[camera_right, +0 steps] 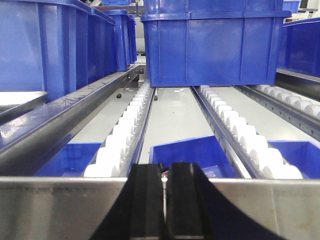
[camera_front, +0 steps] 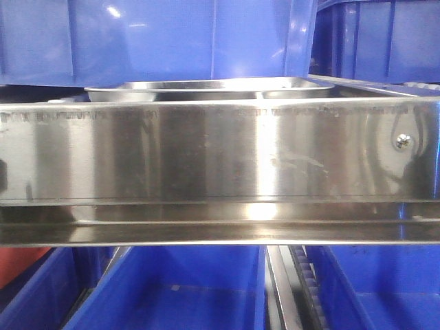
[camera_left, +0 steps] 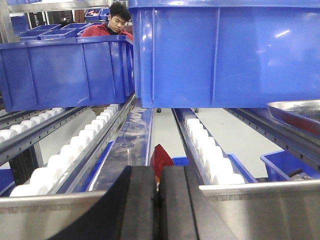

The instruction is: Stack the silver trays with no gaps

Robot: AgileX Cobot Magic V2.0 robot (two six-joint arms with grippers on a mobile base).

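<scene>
Silver trays [camera_front: 206,88] are sitting on the shelf just behind the steel front panel [camera_front: 206,151], which is hiding all but a rolled rim and a divider ridge in the front-facing view, so I cannot tell how many are lying there or whether any gap is showing between them; a blue bin [camera_front: 151,38] is standing close behind, and a screw [camera_front: 403,141] is fixing the panel near its right end. In the left wrist view, the left pincer [camera_left: 159,175] is pressing its black fingers together with nothing between them and hovering low at the panel's edge, seemingly parking outside the shelf before any reach; the silver trays [camera_left: 297,112] are peeking in at the far right, one lane over from the roller track [camera_left: 95,135], where a large blue bin [camera_left: 225,50] is resting; a person [camera_left: 112,22] is looking down in the background. In the right wrist view, the right pincer [camera_right: 164,172] is likewise narrowing to a closed, empty grip in front of the panel, while the silver trays [camera_right: 20,100] are showing only as a rim at the far left; the trays are therefore lying between the two arms, which is probably suiting a lift from both sides; neither pincer is touching them yet.
</scene>
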